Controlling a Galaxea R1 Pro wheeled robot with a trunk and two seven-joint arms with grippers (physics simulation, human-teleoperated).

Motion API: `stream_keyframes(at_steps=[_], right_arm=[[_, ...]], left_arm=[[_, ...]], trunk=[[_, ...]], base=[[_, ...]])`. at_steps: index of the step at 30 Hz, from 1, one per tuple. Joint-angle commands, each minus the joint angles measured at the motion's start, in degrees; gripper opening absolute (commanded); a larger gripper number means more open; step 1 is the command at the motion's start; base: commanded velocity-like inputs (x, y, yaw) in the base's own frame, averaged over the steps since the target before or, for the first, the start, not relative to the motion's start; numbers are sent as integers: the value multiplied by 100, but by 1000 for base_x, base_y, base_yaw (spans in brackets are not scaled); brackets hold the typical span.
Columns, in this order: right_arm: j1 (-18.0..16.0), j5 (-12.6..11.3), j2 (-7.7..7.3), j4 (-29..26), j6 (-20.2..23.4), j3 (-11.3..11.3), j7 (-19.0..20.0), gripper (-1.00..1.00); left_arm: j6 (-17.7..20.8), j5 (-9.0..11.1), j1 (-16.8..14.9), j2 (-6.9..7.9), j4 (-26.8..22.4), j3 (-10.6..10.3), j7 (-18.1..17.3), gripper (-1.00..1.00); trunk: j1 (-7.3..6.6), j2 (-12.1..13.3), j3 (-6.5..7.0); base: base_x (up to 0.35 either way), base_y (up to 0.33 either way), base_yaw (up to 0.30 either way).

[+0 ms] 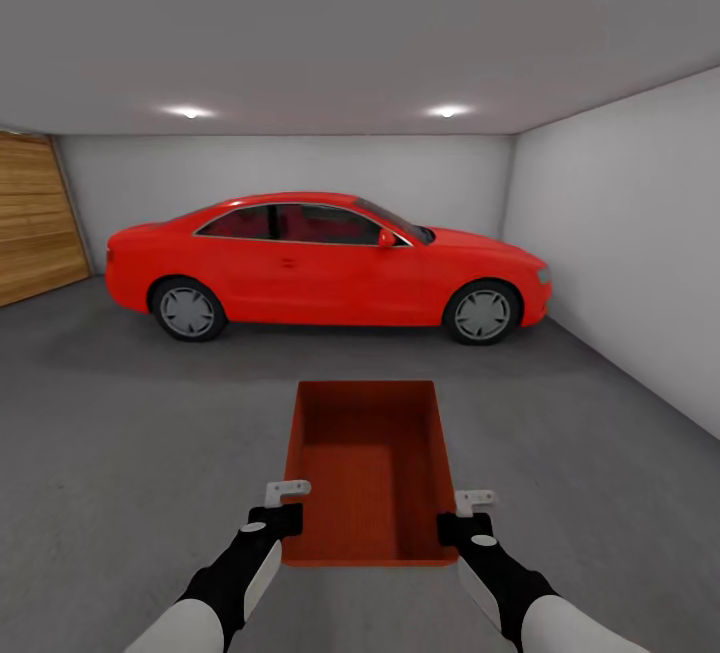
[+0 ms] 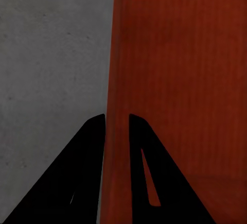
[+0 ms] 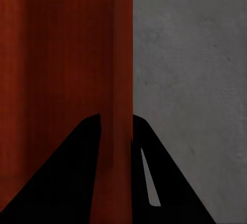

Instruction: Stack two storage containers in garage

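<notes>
Bin (image 1: 368,473) at 6 o'clock, carried level above garage floor (image 1: 120,433). Left gripper (image 1: 283,521) and right gripper (image 1: 458,529) each nipped onto side wall, steadying load. Red car (image 1: 320,268) at 12 o'clock.

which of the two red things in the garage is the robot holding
The open red-orange storage container, low between the arms; the left gripper and right gripper each clamp a side wall. The red car stands parked beyond it, untouched.

Hidden and cut-off parts

The wood-slat door (image 1: 35,218) runs off the left edge; the container (image 1: 367,468) covers the floor beneath it.
</notes>
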Motion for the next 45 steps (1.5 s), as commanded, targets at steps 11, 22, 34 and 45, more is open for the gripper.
stream_keyframes(at_steps=[11,22,34,45], right_arm=[[-4,-92,-6,-22,5,-65,11,-100],[-4,-92,-2,-22,22,-65,3,-100],[-4,-92,-3,-22,22,-60,3,-100],[-4,-92,-2,-22,22,-59,3,-100]], left_arm=[[41,-66,1,32,-20,152,415,-100],[41,-66,1,32,-20,152,415,-100],[41,-66,1,32,-16,152,415,-100],[41,-66,1,32,-14,152,415,-100]], trunk=[[5,-4,-2],[5,-4,-2],[5,-4,-2],[5,-4,-2]], base=[[321,0,0],[321,0,-206],[321,0,-245],[322,0,-246]])
